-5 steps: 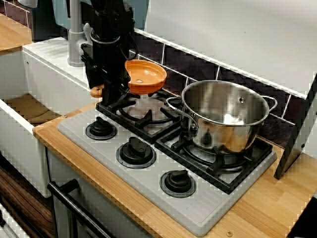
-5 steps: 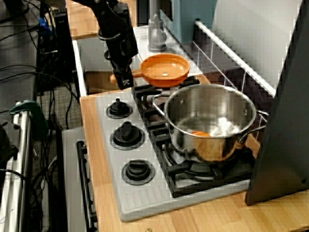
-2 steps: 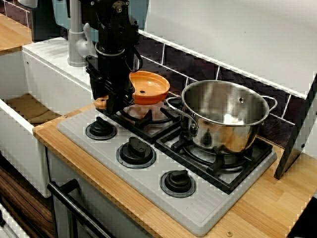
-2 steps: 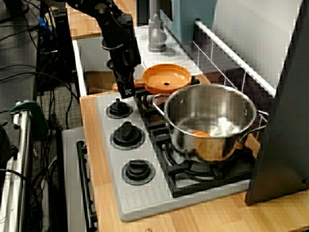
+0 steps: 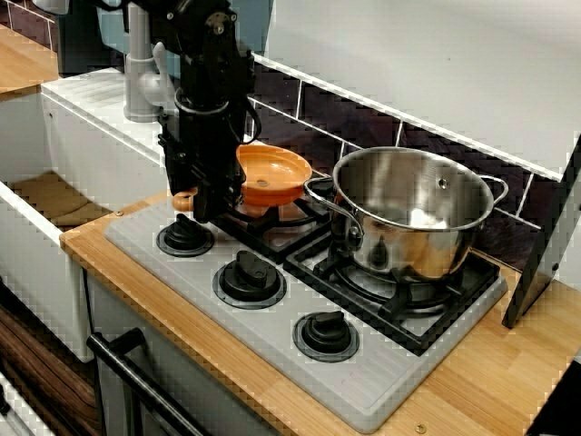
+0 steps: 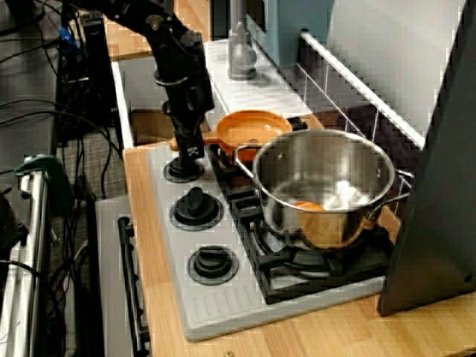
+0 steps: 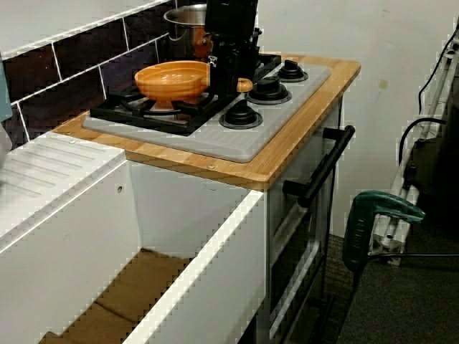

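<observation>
Handle (image 5: 184,198) of orange pan (image 5: 272,174) points toward knobs (image 5: 185,238), clamped in pincer (image 5: 205,202).

This is a play kitchen set up in a lab: a grey two-burner hob with black knobs (image 5: 381,386), pale wooden counter (image 5: 490,381), white sink basin (image 7: 208,265), dark wall tiles (image 5: 363,113), and a green clamp (image 7: 376,215) beside it.

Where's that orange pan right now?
In the front view the orange pan is over the left burner grate, just left of the steel pot, its handle clamped in the fingers.

Three angled views around one stove (image 5: 372,381)
</observation>
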Motion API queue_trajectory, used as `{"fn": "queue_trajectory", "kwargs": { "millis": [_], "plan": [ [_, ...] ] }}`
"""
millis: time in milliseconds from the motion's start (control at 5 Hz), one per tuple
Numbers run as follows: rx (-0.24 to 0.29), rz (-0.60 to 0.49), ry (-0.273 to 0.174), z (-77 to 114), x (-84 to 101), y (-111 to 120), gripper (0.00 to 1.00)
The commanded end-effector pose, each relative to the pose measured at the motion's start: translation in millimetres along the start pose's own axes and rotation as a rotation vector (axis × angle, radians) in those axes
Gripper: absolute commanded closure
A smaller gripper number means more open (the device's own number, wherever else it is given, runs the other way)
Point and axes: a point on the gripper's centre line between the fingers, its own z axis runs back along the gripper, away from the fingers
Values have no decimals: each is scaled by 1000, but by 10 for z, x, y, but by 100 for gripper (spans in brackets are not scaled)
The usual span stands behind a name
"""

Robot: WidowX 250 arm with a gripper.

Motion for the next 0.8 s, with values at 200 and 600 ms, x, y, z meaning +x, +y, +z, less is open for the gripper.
{"fn": "queue_trajectory", "kwargs": {
  "millis": [200, 600],
  "plan": [
    [-8, -5, -41, 209, 0, 31, 0],
    [-57, 8, -30, 400, 22, 110, 0]
  ]
}}
